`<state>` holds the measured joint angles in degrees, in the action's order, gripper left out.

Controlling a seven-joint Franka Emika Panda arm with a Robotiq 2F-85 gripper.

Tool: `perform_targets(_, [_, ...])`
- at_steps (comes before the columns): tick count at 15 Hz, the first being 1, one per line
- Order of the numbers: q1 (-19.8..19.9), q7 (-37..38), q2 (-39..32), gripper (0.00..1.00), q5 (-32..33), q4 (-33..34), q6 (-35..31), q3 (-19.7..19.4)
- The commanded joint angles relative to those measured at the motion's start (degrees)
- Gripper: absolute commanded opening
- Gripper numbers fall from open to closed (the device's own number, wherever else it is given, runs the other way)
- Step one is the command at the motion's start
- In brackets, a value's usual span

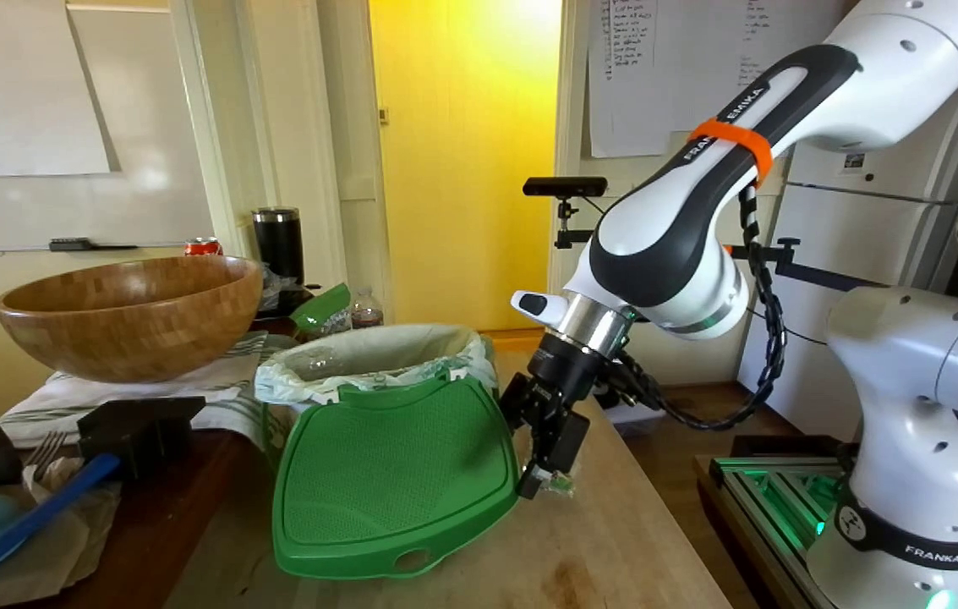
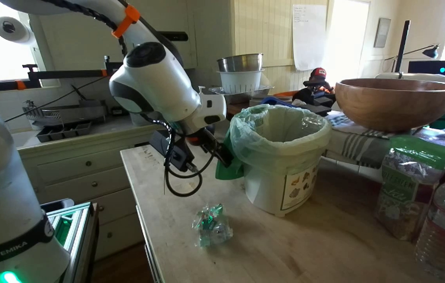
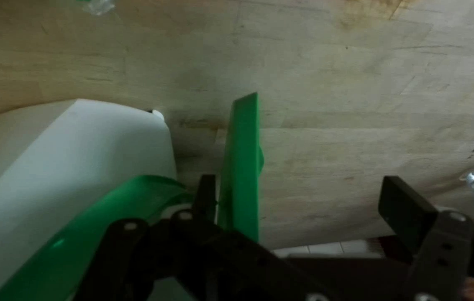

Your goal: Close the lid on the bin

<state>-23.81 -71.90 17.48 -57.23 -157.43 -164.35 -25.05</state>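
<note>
Spread wide, the gripper (image 3: 301,194) straddles an edge of the green lid (image 1: 398,465), its fingers (image 3: 406,209) well apart and that edge standing between them. One finger sits in the gap between the lid and the white bin (image 2: 263,188), just beside the green plastic (whether it touches, I cannot tell); the other stands clear on the lid's outer side.

Above it, the arm (image 1: 681,211) slants down toward the lid. The forearm, ringed by an orange strap (image 1: 736,142), runs low to a bent wrist; below the shiny metal flange (image 1: 593,321) the gripper tips steeply downward, leaning in at the lid's side edge, fingertips over the wooden tabletop (image 1: 614,541). A braided cable (image 1: 774,338) loops loosely under the wrist.

As for the lid, it hangs from the bin's rim, sloping down and outward, so the mouth is exposed and the crinkled liner (image 2: 246,129) shows folded over the rim. The bin itself stands upright on the tabletop. Near it lies a crumpled clear wrapper (image 2: 212,226), and a large wooden bowl (image 1: 136,317) rests (in both exterior views) on a striped cloth (image 2: 352,147) beyond the bin's side.
</note>
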Motion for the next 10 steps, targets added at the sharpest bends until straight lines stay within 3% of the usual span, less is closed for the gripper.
perform_targets(1, [-4.0, -3.9, -0.1, 1.00, -10.4, 1.2, -1.7, -2.3])
perform_targets(6, [-5.8, -7.2, -1.3, 1.00, -19.5, 2.9, 0.1, -3.5])
perform_targets(10, [-6.0, -4.1, -3.8, 1.00, -19.3, 3.4, 3.8, -3.5])
